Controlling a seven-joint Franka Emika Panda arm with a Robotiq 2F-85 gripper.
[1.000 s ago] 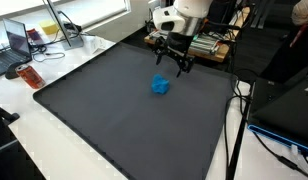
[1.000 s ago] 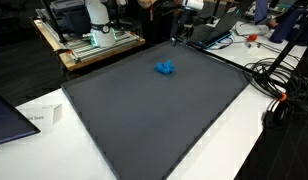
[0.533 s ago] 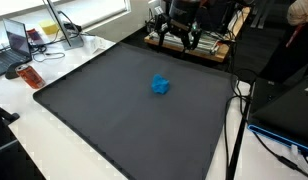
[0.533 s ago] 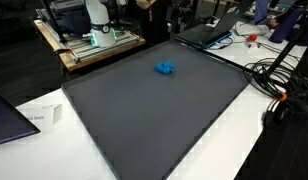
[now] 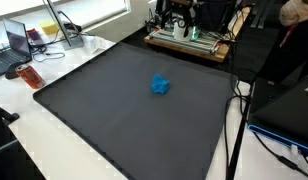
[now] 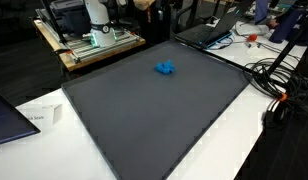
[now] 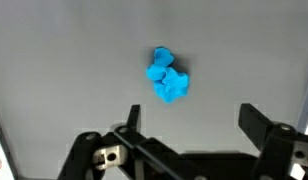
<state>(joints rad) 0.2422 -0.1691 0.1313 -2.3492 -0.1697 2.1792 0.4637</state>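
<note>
Hanging high over the counter's far edge in an exterior view, the gripper (image 5: 180,12) holds nothing. In the wrist view its 2 fingers (image 7: 131,118) stand well apart. A crumpled blue object (image 7: 166,76) lies on the dark mat (image 5: 104,110), well apart from the gripper. Both exterior views show the blue object (image 5: 160,85) (image 6: 166,68) nearer the far edge than the near one. A white card (image 6: 39,117) beside a mat corner bears dark print, perhaps a label, too small to read.
</note>
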